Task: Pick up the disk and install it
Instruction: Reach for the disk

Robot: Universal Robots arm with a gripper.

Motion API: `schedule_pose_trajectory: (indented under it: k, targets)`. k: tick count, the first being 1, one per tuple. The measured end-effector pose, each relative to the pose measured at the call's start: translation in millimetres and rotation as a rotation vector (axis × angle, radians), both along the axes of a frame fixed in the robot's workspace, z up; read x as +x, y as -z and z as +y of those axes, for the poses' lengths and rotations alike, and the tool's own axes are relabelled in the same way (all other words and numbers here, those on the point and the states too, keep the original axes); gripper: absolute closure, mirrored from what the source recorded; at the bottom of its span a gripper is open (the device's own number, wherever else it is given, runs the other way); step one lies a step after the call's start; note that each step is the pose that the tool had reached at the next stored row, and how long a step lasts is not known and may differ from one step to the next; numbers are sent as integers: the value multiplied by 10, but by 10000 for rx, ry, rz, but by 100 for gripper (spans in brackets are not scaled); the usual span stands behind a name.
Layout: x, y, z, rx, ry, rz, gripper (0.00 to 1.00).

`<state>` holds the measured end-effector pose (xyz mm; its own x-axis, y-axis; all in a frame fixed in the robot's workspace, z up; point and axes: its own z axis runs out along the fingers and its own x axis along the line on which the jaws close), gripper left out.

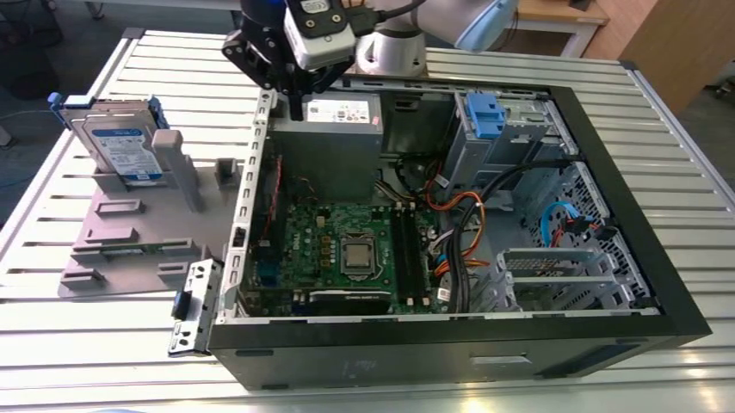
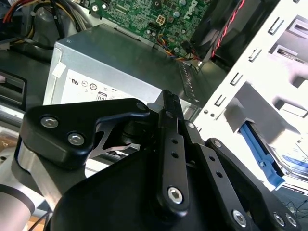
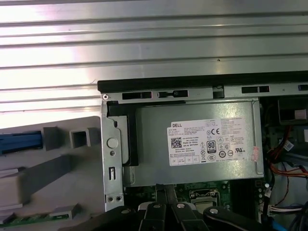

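Arm bent over, wrist aimed straight down; tool hangs vertical in the exterior view, jaws pressed together, tips downward.

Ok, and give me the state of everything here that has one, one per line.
disk: upright in the grey holder, outside the case, not picked up.
computer case: lying on its side, open on top.
gripper: shut, empty, above the power supply.
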<state>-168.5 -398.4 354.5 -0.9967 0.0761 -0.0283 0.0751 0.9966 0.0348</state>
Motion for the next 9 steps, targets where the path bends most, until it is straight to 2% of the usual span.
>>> schedule_pose_trajectory:
  k: [9]
  targets:
    - [-53, 2, 1, -4, -1, -1, 89]
